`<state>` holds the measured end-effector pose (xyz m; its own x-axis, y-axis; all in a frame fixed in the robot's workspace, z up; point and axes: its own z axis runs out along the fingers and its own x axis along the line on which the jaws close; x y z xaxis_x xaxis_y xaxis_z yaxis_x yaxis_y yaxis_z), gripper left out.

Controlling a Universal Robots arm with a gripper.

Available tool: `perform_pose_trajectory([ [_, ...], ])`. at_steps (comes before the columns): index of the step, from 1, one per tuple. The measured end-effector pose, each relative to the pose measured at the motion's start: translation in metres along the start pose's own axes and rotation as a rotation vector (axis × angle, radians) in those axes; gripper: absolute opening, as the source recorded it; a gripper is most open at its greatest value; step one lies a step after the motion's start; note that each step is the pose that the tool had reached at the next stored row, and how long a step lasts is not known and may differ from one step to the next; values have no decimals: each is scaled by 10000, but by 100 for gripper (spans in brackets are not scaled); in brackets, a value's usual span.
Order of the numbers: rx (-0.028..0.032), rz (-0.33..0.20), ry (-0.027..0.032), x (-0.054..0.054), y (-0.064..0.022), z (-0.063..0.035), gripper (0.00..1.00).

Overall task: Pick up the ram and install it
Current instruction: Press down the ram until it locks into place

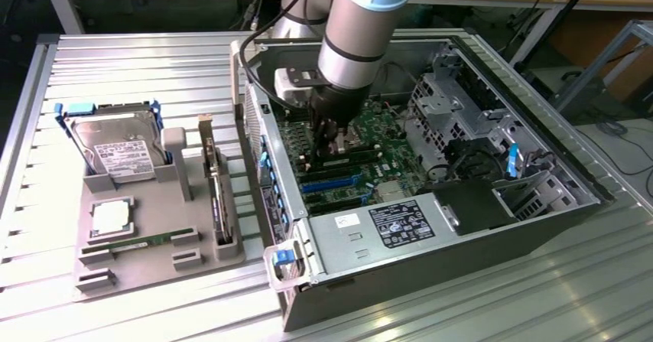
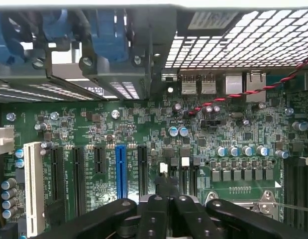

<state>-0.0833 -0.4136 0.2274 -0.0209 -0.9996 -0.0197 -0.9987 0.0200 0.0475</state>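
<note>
One ram (image 1: 138, 242), a thin green stick, lies flat in the grey holder tray (image 1: 194, 262) on the exterior view's left. My gripper (image 1: 337, 147) reaches down inside the open computer case (image 1: 459, 227), over the green motherboard (image 1: 393, 170). In the wrist view the black fingers (image 2: 166, 191) are pressed together, shut, with their tips at the narrow dark memory slots (image 2: 186, 174) beside the blue slot (image 2: 121, 169). I cannot make out a stick between the fingers.
The tray also holds a hard drive (image 1: 118, 147), a square silver processor (image 1: 110, 216) and an upright expansion card (image 1: 214, 189). Drive cages (image 1: 459, 105) and case walls stand close around the arm. A red-black cable (image 2: 228, 97) crosses the board.
</note>
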Motion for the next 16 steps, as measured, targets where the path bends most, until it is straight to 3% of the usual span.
perform_pose_trajectory([
  [2,16,-2,-28,-6,-2,-26,10],
  [4,7,-2,-8,-6,2,-139,10],
  [5,9,-1,-10,-8,-40,-139,10],
  [8,7,-1,-14,-12,-326,-153,10],
  [10,8,0,-19,-14,-421,-155,10],
  [16,31,-3,-52,-23,-828,-170,10],
])
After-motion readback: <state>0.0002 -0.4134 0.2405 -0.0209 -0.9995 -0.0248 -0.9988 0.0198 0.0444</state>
